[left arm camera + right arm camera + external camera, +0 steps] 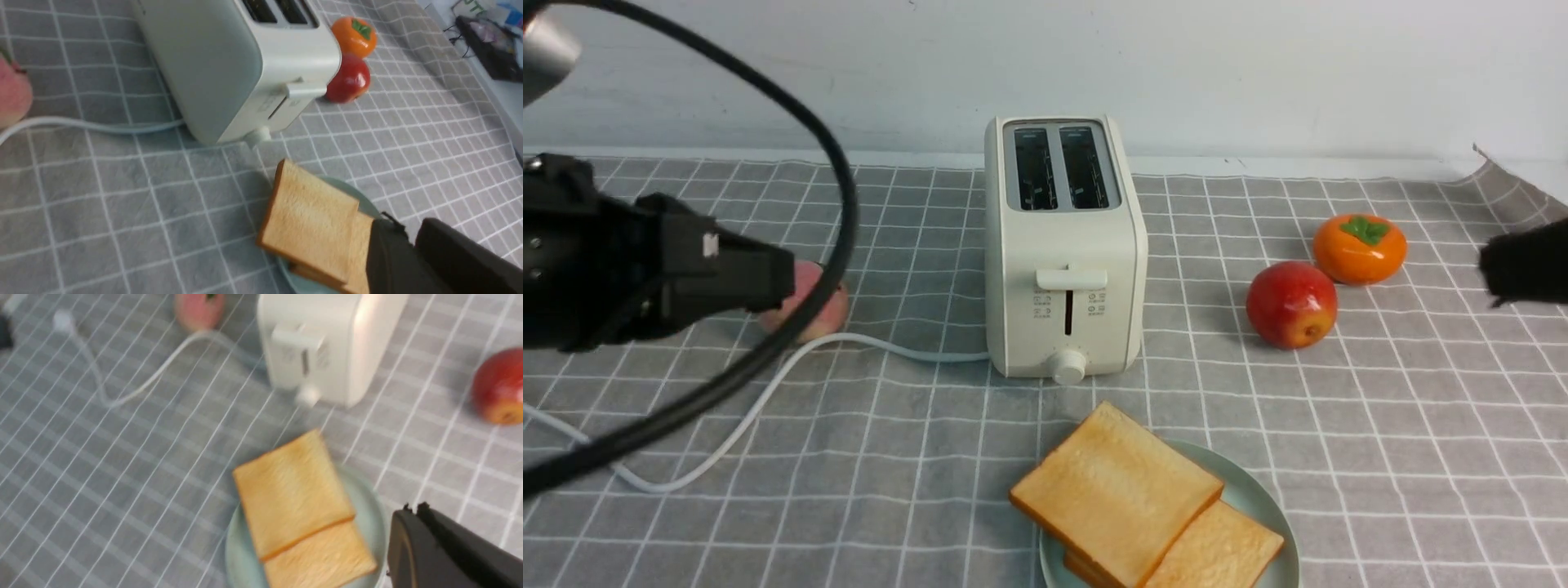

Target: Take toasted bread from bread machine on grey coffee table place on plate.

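Both arms raised, wide apart, empty.
My left gripper (783,282) points inward, jaws together; my right gripper (413,509) is closed too.

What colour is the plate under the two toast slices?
Pale mint green. The plate shows best in the right wrist view.

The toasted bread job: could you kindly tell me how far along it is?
Done: both toasted bread slices lie overlapped on the plate; the bread machine slots are empty. In hand: nothing; left gripper and right gripper have shut, empty fingers. Left: nothing apparent.
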